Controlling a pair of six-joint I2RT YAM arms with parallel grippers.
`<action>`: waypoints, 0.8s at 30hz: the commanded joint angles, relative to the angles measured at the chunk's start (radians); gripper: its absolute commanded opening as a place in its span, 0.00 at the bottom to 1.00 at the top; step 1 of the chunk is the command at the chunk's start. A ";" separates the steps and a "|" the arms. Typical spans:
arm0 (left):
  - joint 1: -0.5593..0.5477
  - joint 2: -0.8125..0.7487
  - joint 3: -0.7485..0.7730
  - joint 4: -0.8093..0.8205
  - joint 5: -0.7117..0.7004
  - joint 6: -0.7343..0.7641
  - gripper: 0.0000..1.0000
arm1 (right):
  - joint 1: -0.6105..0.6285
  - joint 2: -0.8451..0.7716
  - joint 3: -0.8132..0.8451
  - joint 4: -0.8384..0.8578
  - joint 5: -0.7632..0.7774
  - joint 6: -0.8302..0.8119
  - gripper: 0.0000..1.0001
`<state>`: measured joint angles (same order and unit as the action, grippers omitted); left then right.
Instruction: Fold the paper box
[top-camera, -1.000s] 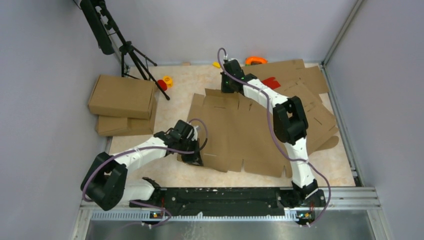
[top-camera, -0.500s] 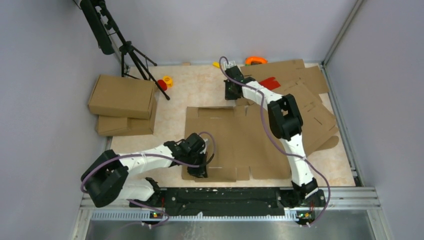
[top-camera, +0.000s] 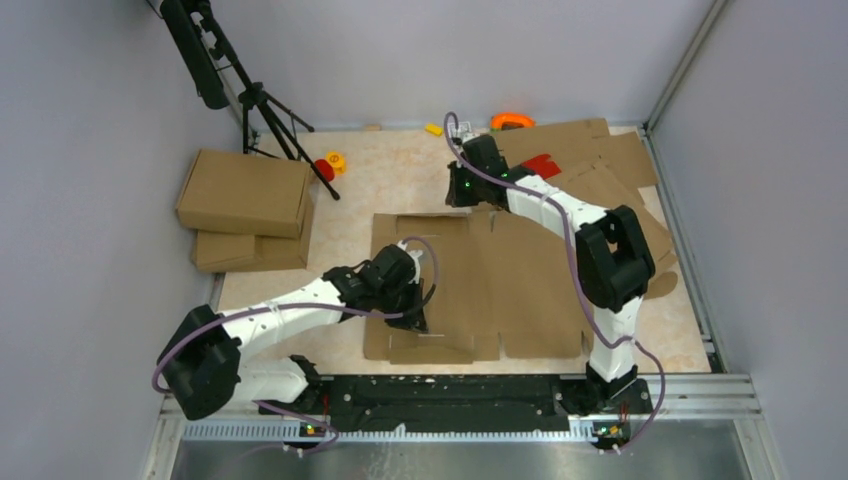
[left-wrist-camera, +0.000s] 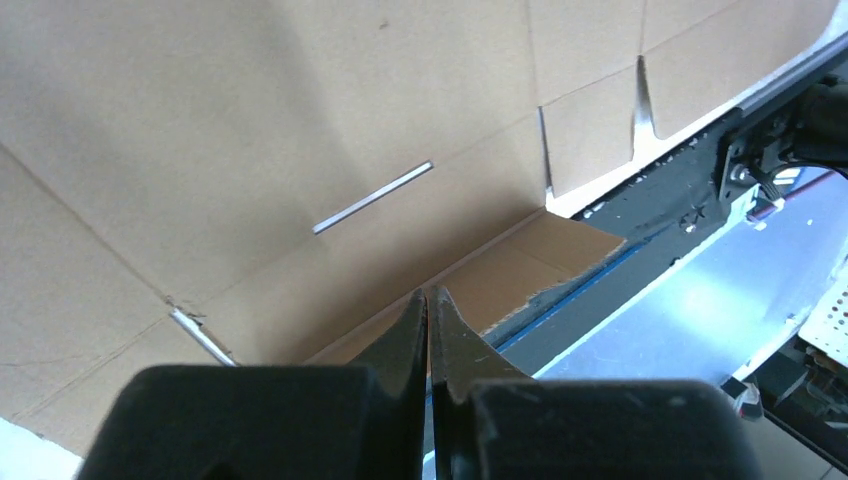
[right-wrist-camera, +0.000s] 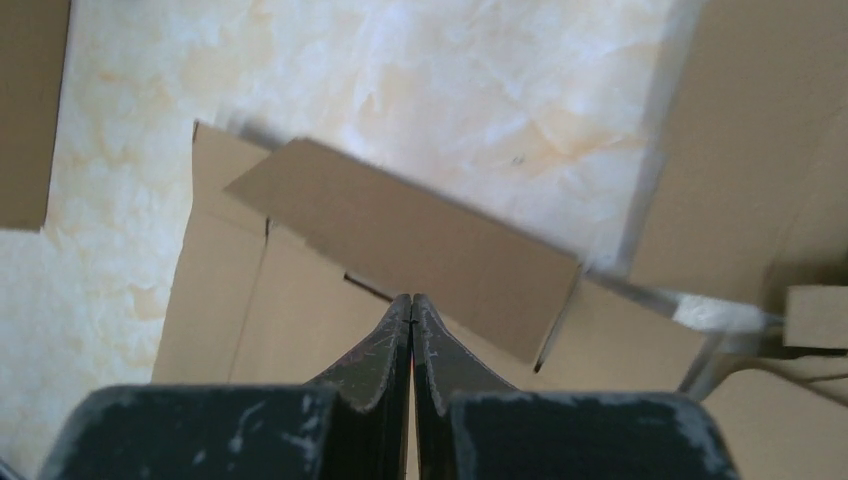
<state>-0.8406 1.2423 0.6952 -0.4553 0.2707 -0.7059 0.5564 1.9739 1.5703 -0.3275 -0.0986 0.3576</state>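
The paper box (top-camera: 500, 280) is a flat brown die-cut blank lying square in the middle of the table, its slots and creases showing (left-wrist-camera: 300, 120). My left gripper (top-camera: 416, 322) is shut with nothing between its jaws. Its tips (left-wrist-camera: 428, 292) rest over the crease by the blank's near left flap (left-wrist-camera: 520, 265). My right gripper (top-camera: 462, 196) is also shut and empty, at the blank's far edge. In the right wrist view its tips (right-wrist-camera: 412, 298) sit just before a far flap (right-wrist-camera: 400, 240) that stands tilted up off the panel (right-wrist-camera: 250, 300).
Two folded cardboard boxes (top-camera: 245, 192) are stacked at the left. A heap of flat cardboard sheets (top-camera: 600, 160) lies at the back right, partly under the blank. A black tripod (top-camera: 262, 110), small red and yellow pieces (top-camera: 330, 163) and an orange object (top-camera: 511, 121) sit along the back. The arms' base rail (top-camera: 450, 390) runs along the near edge.
The blank slid toward the near edge and turned to lie square. My left gripper moved up a little and right over it. The right arm's elbow swung out to the right.
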 joint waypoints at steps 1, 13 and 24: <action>-0.002 0.030 0.038 0.011 0.061 0.033 0.00 | 0.053 -0.028 -0.098 0.085 -0.068 0.002 0.00; -0.054 0.086 -0.024 0.119 0.136 -0.025 0.00 | 0.076 0.121 -0.001 0.093 0.006 0.047 0.00; -0.113 0.019 -0.088 0.090 0.098 -0.059 0.00 | 0.054 0.298 0.249 -0.019 0.089 0.061 0.00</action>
<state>-0.9424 1.3098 0.6319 -0.3813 0.3733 -0.7456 0.6262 2.2311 1.7447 -0.3168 -0.0410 0.3985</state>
